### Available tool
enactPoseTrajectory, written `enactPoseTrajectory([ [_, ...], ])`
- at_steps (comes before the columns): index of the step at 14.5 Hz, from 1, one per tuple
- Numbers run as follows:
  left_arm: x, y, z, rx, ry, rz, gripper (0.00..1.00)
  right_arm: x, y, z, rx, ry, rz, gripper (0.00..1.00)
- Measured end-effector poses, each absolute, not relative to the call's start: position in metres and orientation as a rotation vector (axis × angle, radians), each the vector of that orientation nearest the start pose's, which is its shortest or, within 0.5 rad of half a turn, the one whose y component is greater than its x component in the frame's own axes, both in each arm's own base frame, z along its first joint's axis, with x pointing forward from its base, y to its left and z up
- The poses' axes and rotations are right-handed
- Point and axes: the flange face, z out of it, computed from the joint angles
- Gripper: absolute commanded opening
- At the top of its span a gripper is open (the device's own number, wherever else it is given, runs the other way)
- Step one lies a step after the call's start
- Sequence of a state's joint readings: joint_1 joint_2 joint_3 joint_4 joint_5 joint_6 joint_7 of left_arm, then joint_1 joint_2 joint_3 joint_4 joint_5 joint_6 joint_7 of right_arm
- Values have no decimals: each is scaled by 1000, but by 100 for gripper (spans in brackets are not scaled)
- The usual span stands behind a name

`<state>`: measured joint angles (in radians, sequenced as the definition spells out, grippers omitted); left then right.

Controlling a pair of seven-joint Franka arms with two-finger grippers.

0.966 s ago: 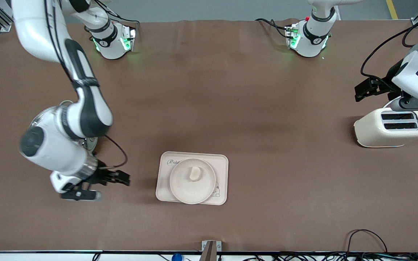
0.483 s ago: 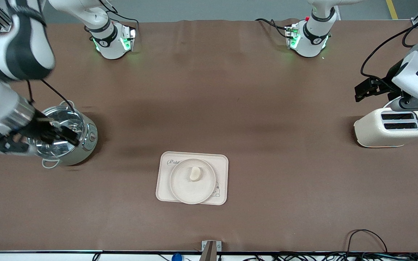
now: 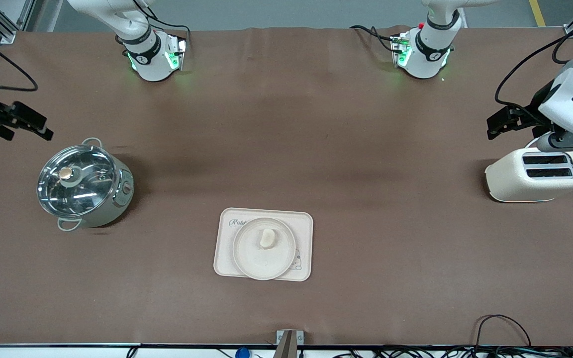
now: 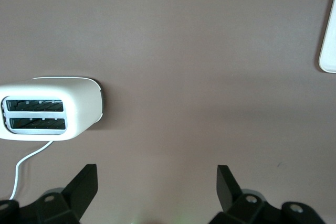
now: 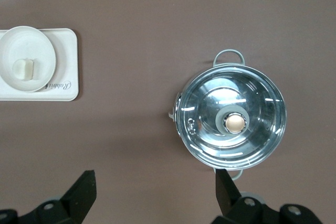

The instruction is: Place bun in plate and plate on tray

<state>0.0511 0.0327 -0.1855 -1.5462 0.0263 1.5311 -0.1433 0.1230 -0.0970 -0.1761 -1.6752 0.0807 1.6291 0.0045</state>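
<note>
Right gripper (image 3: 20, 124) empty, fingers spread wide, up over bare table at the right arm's end, just beside the steel pot (image 3: 83, 185). Left gripper (image 3: 505, 121) also spread and empty, parked above the toaster (image 3: 538, 174), waiting. Bun (image 3: 267, 237) sits in the plate (image 3: 246, 258), plate on the tray (image 3: 302, 223); task looks done. Main risk: plate overhangs the tray's camera-side edge slightly, so a bump could slide it off. An arm dropping low might also clip the pot lid or toaster.

A steel pot (image 3: 85, 186) with a glass lid sits at the frame's middle left — a cream toaster (image 3: 538, 175) at its middle right
</note>
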Motion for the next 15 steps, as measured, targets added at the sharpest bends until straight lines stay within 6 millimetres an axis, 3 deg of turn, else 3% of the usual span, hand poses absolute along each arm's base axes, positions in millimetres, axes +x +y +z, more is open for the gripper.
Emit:
enactPoseTrajectory([
  [5,556,-70,626,-3118,-15,28,100,528,-3,653,-3056,25,-85,100],
  [8,556,-72,627,-3119,-10,26,100,533,-4,667,-3087,22,-42,100],
  [15,555,-75,630,-3119,-3,17,100,547,-4,666,-3151,20,-26,100],
])
